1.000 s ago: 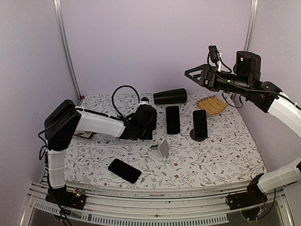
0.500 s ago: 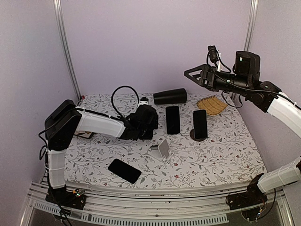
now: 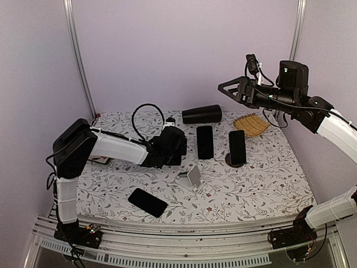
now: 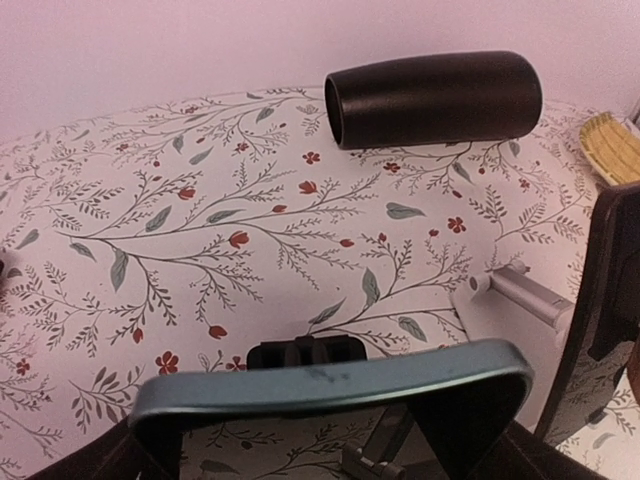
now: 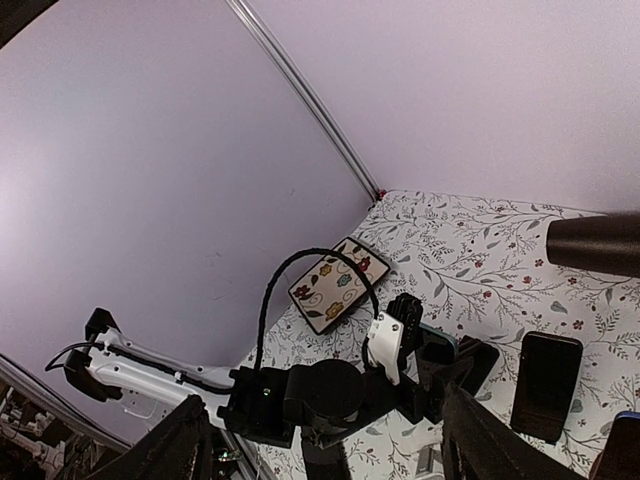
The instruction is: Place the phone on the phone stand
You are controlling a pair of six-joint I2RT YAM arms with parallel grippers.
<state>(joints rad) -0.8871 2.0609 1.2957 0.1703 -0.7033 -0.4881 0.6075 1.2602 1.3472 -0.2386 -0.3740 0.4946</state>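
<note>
A phone with a blue-grey edge [image 4: 330, 385] stands upright across my left gripper [image 4: 320, 445], its top edge spanning the gap. The left jaws are spread wide and open around it. Its lower part is hidden, so I cannot see what it rests on. A small black bracket [image 4: 305, 350] sits just behind it. From the right wrist view the same phone [image 5: 437, 340] shows beside the left fingers. The silver phone stand [image 3: 193, 176] is unoccupied, just right of and nearer than the left gripper [image 3: 172, 149]. My right gripper [image 3: 231, 89] hangs high above the table, open and holding nothing.
A black phone [image 3: 204, 141] stands propped on a stand mid-table. Another [image 3: 237, 146] leans on a round-based stand. A third [image 3: 148, 202] lies near the front edge. A black cylinder [image 3: 202, 114] and a woven tray [image 3: 251, 124] sit at the back. A floral card [image 5: 340, 285] lies far left.
The left jaws have spread wider around the phone, and the left gripper has barely moved. The right arm has not moved.
</note>
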